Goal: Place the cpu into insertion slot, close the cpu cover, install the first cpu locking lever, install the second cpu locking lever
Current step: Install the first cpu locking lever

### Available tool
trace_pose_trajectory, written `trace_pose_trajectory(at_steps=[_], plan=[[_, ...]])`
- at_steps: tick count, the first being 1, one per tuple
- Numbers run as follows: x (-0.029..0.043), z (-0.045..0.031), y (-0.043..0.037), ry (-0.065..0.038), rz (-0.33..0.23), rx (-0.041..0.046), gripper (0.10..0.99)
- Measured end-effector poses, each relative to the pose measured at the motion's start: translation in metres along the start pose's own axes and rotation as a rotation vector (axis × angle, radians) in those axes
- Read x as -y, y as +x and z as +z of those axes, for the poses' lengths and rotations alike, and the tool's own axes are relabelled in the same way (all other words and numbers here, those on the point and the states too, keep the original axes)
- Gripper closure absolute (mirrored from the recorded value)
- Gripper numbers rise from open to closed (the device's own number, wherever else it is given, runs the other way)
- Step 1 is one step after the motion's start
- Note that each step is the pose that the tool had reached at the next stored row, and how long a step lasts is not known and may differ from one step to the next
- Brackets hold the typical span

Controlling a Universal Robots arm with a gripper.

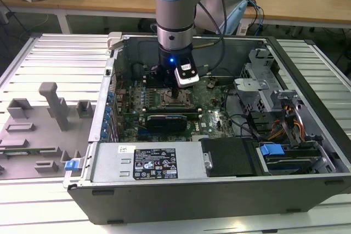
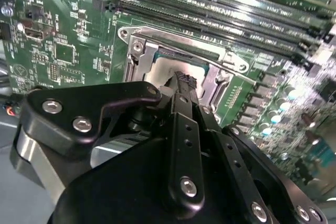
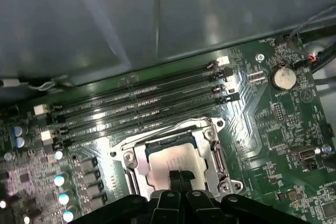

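The cpu (image 3: 165, 157) lies in the insertion slot (image 3: 223, 182) on the green motherboard, its silver top (image 2: 160, 73) showing through the window of the cpu cover (image 3: 209, 148). The grey cover frame (image 2: 140, 56) lies down around the chip. A thin wire lever (image 2: 237, 72) runs along one side of the socket. My gripper (image 3: 180, 174) hangs straight over the socket (image 1: 167, 100), its black fingers pressed together with nothing between them. Its tips (image 2: 184, 80) are at the chip's edge, touching or just above it. In the exterior view the gripper (image 1: 175, 92) reaches down into the open computer case.
Long black memory slots (image 3: 142, 100) run beside the socket. A row of capacitors (image 3: 62, 182) and a coin battery (image 3: 283, 77) stand on the board. Case walls (image 1: 109, 80), a drive cage (image 1: 258, 89), cables (image 1: 290, 121) and a power supply (image 1: 148, 163) surround the board.
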State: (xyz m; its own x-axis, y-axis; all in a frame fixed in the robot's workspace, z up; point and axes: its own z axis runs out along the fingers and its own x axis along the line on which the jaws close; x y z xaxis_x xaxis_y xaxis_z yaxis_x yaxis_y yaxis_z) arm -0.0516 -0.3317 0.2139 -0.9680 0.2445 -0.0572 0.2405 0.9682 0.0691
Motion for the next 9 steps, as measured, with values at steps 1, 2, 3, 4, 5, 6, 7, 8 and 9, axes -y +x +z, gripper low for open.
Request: trace_pose_trajectory(at_steps=[1, 2, 3, 4, 5, 6, 7, 8, 9], plan=[[0.0001, -0.0001, 0.0001, 0.001, -0.024, -0.0012, 0.980], [0.0000, 0.0000, 0.0000, 0.000, -0.046, -0.0025, 0.980], [0.0000, 0.0001, 0.0001, 0.000, -0.067, -0.0037, 0.980], [0.0000, 0.0001, 0.0000, -0.001, -0.087, -0.0048, 0.980], [0.0000, 0.0003, 0.0000, -0.002, -0.113, -0.0064, 0.980], [-0.0001, 0.0004, -0.0001, -0.003, -0.130, -0.0075, 0.980], [-0.0002, 0.0006, -0.0009, -0.004, -0.155, -0.0093, 0.980], [-0.0003, 0.0007, -0.0016, -0.005, -0.175, -0.0107, 0.980], [-0.0005, 0.0010, -0.0023, -0.006, -0.193, -0.0118, 0.980]])
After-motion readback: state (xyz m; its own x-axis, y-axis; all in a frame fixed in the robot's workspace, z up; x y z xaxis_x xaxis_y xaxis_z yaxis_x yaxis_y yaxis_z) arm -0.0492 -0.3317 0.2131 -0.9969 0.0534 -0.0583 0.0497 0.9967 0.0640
